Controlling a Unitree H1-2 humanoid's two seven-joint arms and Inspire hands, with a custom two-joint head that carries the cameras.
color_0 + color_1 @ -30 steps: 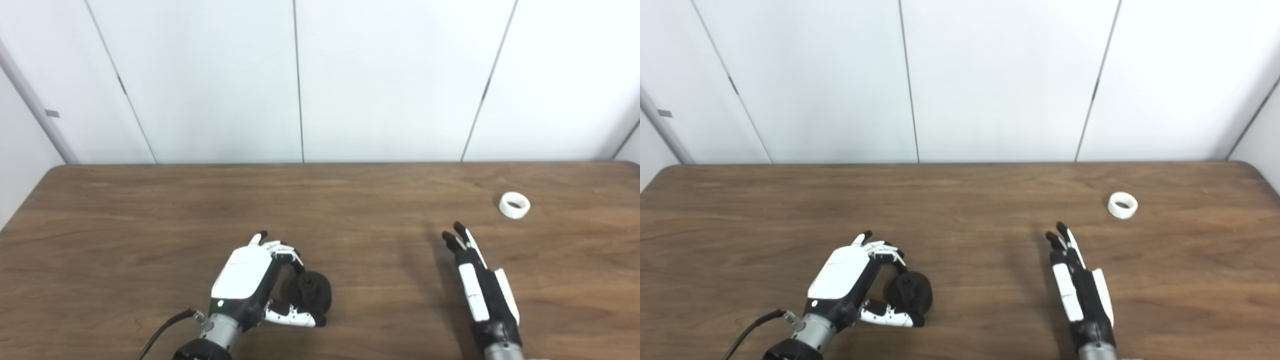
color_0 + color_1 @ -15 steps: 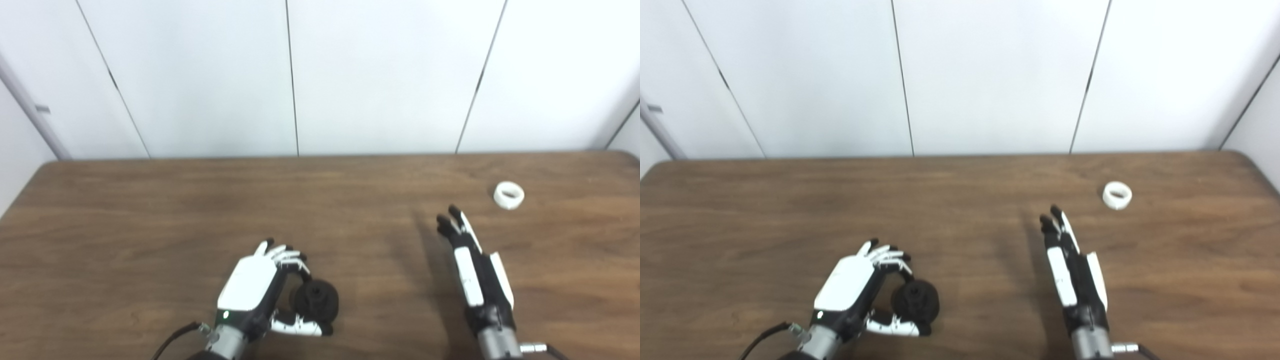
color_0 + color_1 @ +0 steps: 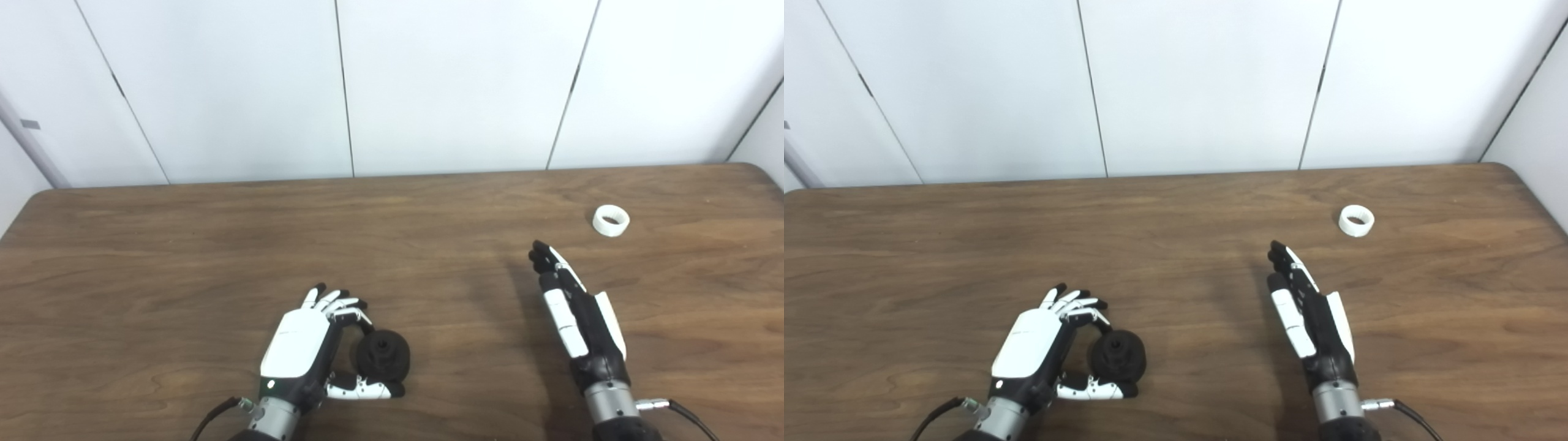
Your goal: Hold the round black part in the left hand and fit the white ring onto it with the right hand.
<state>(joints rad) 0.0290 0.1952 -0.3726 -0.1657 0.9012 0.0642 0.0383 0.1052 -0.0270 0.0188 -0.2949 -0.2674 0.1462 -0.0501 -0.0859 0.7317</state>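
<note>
On the brown wood-grain table (image 3: 184,245), the left hand (image 3: 303,346), with its glossy white back shell and black-tipped fingers, curls around the round black part (image 3: 383,355), a matte, knob-like disc with a small central hub, thumb beneath and fingers over it. The right hand (image 3: 576,309) is flat, fingers extended together, holding nothing. The white ring (image 3: 610,220), a short smooth band, lies well beyond its fingertips.

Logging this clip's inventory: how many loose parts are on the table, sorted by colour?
Black: 1, the round black part, against the left hand.
White: 1, the white ring, lying apart from the right hand.
Total: 2.
</note>
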